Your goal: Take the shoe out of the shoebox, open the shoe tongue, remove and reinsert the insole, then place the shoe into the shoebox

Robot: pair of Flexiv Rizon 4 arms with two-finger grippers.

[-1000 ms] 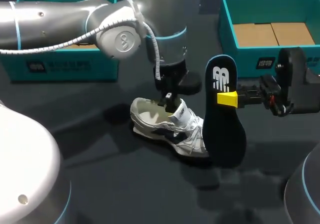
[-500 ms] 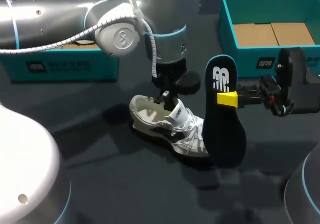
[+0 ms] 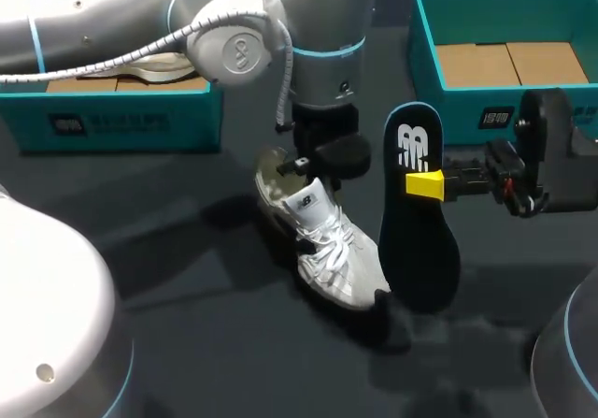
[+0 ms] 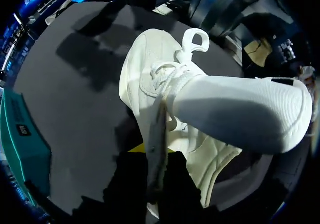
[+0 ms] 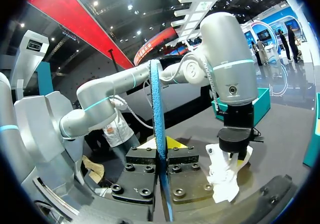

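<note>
Pinching the shoe (image 3: 327, 250) at its heel-end opening, the left gripper (image 3: 301, 167) sat just above the frame's centre. Its fingers were almost together on thin fabric, collar or tongue I could not tell, while the toe pointed toward the lower right on the table (image 3: 234, 343). Right of centre, the right gripper (image 3: 422, 185) was closed tight on the insole (image 3: 416, 240), which stood upright with its lower end just beside the shoe's toe. The likeliest trouble, I judged, was that small bite of fabric slipping, letting the shoe drop or swing out of line. The insole was held near its middle, so its free lower half could buckle against the laces or catch the opening's rim instead of sliding in. The two grippers were near each other, and a skewed approach might knock them together. The shoebox (image 3: 425, 35) waited at the upper right.
</note>
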